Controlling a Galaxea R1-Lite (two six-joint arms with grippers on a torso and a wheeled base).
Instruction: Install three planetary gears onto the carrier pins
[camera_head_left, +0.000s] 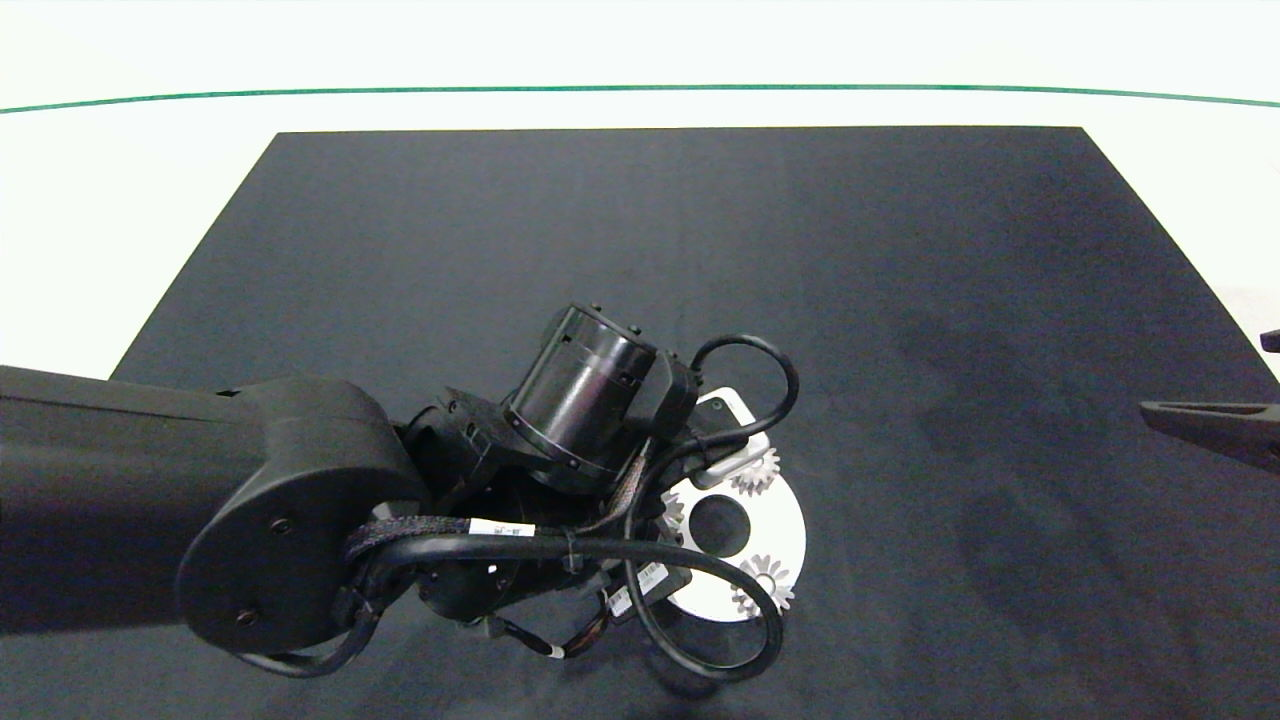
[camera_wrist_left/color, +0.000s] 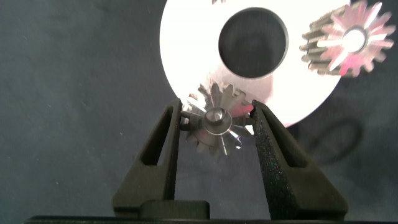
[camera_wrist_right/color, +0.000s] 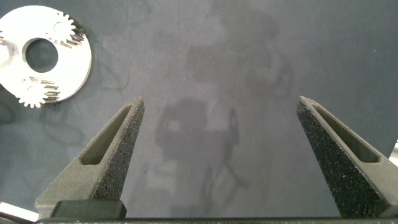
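The white carrier disc (camera_wrist_left/color: 186, 43) lies on the black mat, and the left arm covers part of the disc (camera_head_left: 790, 530) in the head view. My left gripper (camera_wrist_left/color: 216, 104) is shut on a silver planetary gear (camera_wrist_left/color: 214, 124) at the disc's rim, with a carrier pin (camera_wrist_left/color: 216, 117) showing in its centre hole. A second gear (camera_wrist_left/color: 348, 40) sits on the disc. The head view shows gears (camera_head_left: 755, 470) (camera_head_left: 765, 585) on the disc's far and near sides. My right gripper (camera_wrist_right/color: 219, 99) stays open over bare mat, far to the right (camera_head_left: 1200, 415).
The black mat (camera_head_left: 900, 250) covers most of the white table. Cables (camera_head_left: 700, 560) loop from the left wrist over the disc's near side. From the right wrist the disc (camera_wrist_right/color: 78, 59) with two gears is seen at a distance.
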